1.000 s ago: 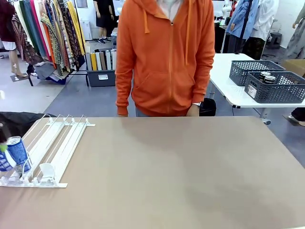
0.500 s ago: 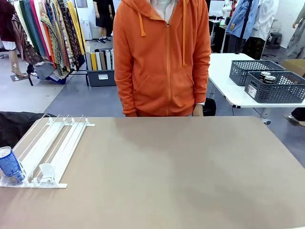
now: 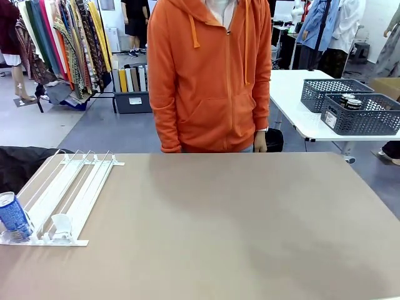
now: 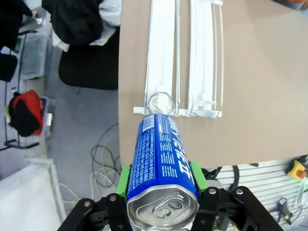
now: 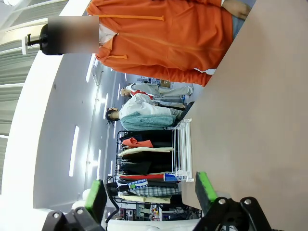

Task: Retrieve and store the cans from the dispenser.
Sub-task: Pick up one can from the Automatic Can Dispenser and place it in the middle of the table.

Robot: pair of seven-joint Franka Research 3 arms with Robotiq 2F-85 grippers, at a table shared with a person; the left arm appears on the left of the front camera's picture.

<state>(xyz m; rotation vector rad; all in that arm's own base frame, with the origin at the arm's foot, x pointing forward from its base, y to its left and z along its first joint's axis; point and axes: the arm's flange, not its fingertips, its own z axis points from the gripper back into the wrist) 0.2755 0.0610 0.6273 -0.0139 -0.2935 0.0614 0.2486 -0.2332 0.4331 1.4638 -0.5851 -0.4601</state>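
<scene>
Since a second ago the tilted blue can and the green-tipped fingers that showed at the left edge of the front view have gone from that view, and the person in the orange hoodie has shifted a little toward the left side of the far edge. A second can, also blue, stands in the same place as half a second ago.

In the left wrist view the left fingers are closed on a blue can with white lettering. A green pad presses each side of it near its silver top, which faces the camera. This can hangs in the air above the near end of the rack, clear of the surface.

The second can stands upright at the low end of the rack's outermost left lane, against the end rail, close to the left edge of the surface. Its top shows just past the held can's far end. A small white stopper sits one lane over.

In the right wrist view the right fingers stand apart with nothing between them, above the brown surface.
</scene>
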